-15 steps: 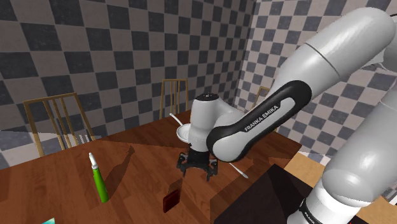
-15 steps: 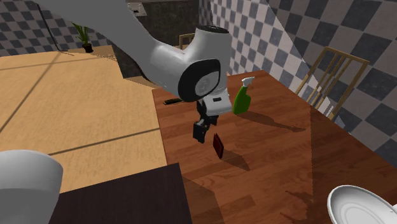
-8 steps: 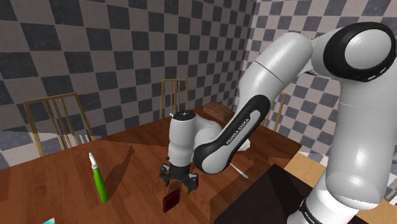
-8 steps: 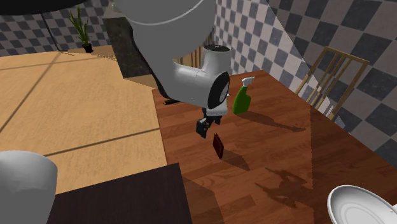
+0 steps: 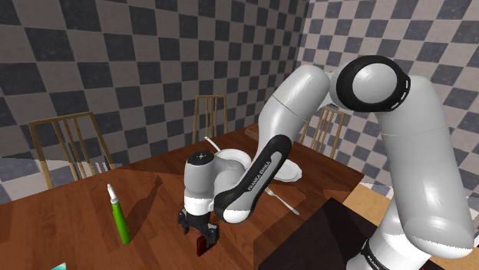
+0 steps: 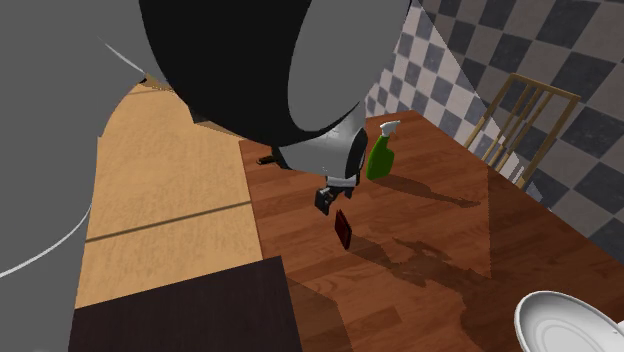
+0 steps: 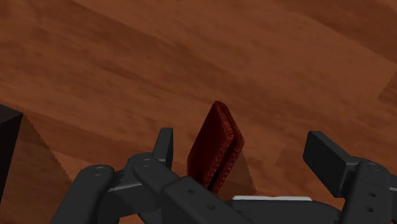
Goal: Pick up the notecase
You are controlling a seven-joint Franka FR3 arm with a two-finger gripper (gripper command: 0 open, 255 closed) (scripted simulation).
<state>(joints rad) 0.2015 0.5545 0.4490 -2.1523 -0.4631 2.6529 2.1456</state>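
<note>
I see the gripper (image 5: 197, 228) low over the table (image 5: 69, 218), a glossy brown top with streaky wood grain. The notecase (image 5: 204, 245) stands on its edge on that wood, directly under the gripper and near the table's front border in the shoulder view. It is a dark red, flat, folded piece with a rounded upper corner, and it leans a little.

In the wrist view the gripper (image 7: 242, 145) has its two blocky black fingers (image 7: 164, 143) spread wide. The notecase (image 7: 215, 149) rises in the gap between them, closer to one finger than the other, and neither clasps it. Its surface looks finely pebbled, with a ridged seam running along the rim where the two leaves meet.

From the second exterior view the gripper (image 6: 325, 198) hangs just above the notecase (image 6: 343, 229). A green spray bottle (image 6: 380, 155) with a white trigger head sits nearby on the table, and a smooth white plate (image 6: 560, 320) lies well apart at the lower right
</note>
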